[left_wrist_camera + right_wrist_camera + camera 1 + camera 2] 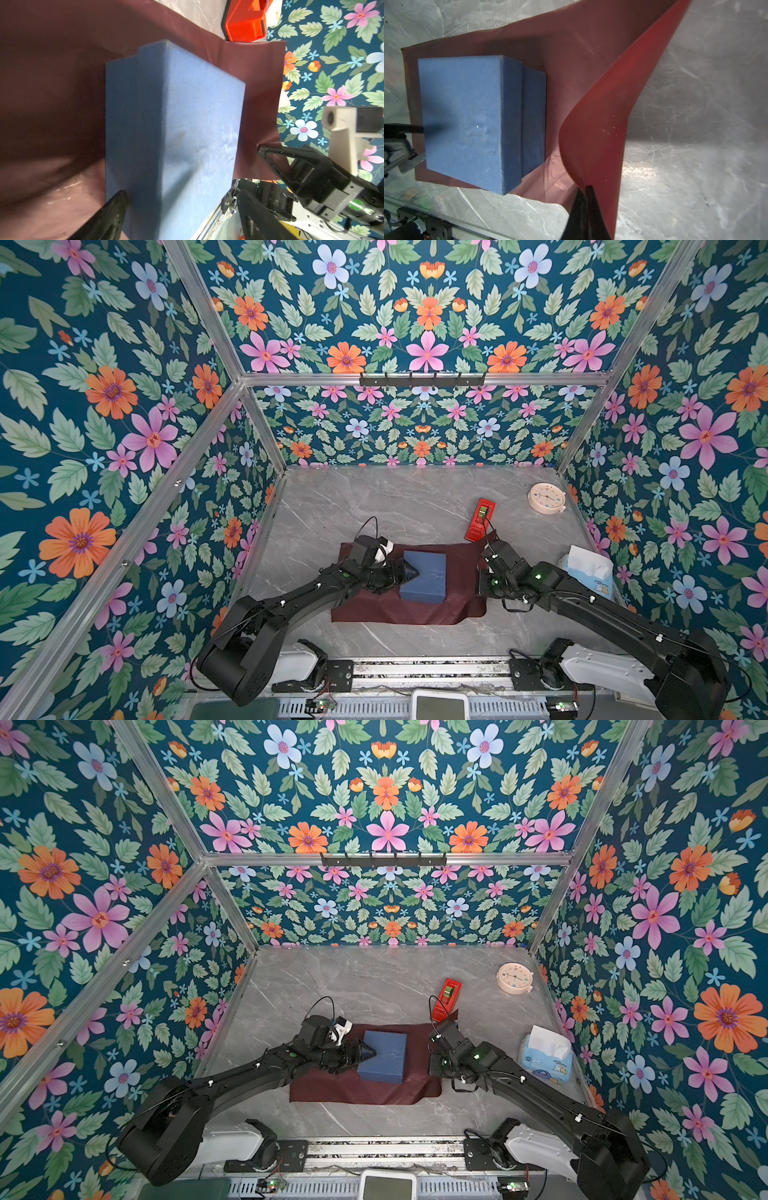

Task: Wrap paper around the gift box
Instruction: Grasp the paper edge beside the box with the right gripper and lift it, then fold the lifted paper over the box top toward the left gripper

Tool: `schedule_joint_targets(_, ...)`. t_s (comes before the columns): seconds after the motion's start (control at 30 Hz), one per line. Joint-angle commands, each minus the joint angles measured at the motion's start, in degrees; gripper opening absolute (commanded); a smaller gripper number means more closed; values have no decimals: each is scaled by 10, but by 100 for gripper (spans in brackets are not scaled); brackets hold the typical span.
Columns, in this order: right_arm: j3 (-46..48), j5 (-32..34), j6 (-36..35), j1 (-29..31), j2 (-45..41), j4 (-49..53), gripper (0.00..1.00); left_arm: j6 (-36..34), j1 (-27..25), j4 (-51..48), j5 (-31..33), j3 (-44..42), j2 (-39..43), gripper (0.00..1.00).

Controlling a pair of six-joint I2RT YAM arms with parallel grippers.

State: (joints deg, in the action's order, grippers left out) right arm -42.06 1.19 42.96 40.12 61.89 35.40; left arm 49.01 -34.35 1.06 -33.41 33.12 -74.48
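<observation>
The navy gift box (pixel 428 578) (pixel 386 1056) lies on the maroon paper (pixel 395 612) (pixel 353 1092) in the middle of the table. My left gripper (pixel 405 572) (pixel 182 193) is open at the box's left edge, one finger over the top face and the other low beside the side face (pixel 135 124). My right gripper (pixel 586 188) (pixel 261 148) is shut on the paper's right edge. It holds that edge up off the table, so the glossy red underside (pixel 602 93) shows. The box (pixel 467 120) stays flat.
A red tape dispenser (pixel 480 520) (pixel 245 20) lies just beyond the paper's far right corner. A round cream clock (pixel 547 498) sits at the back right. A tissue box (pixel 588 570) stands by the right wall, close behind my right arm.
</observation>
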Motion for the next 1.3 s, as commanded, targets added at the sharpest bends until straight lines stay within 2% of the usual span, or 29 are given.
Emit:
schedule_joint_targets(0.0, -4, 6, -29, 0, -14, 15, 4, -70, 1, -106, 112, 38, 19, 87)
schedule_joint_targets(0.07, -1, -23, -53, 0, -23, 5, 4, -88, 1, -136, 166, 62, 37, 87)
schedule_joint_targets(0.13, 2, -49, -72, 3, -34, -5, 4, -89, 0, -125, 175, 76, 55, 87)
schedule_joint_targets(0.27, 3, -68, -91, 21, -43, -24, 4, -60, -6, -48, 107, 89, 46, 85)
schedule_joint_targets(0.37, 8, -72, -91, 41, -46, -59, 4, -25, -26, 25, 51, 96, 9, 84)
schedule_joint_targets(0.53, 15, -78, -82, 59, -44, -102, 4, 1, -68, 80, 3, 146, -69, 81)
schedule_joint_targets(0.83, 21, -85, -69, 71, -25, -136, 3, 31, -114, 96, -9, 214, -180, 74)
schedule_joint_targets(1.0, 24, -90, -61, 75, -10, -157, 3, 42, -119, 106, -10, 232, -214, 65)
schedule_joint_targets(1.27, 23, -91, -53, 80, 17, -175, 4, -3, -120, 35, 23, 259, -226, 39)
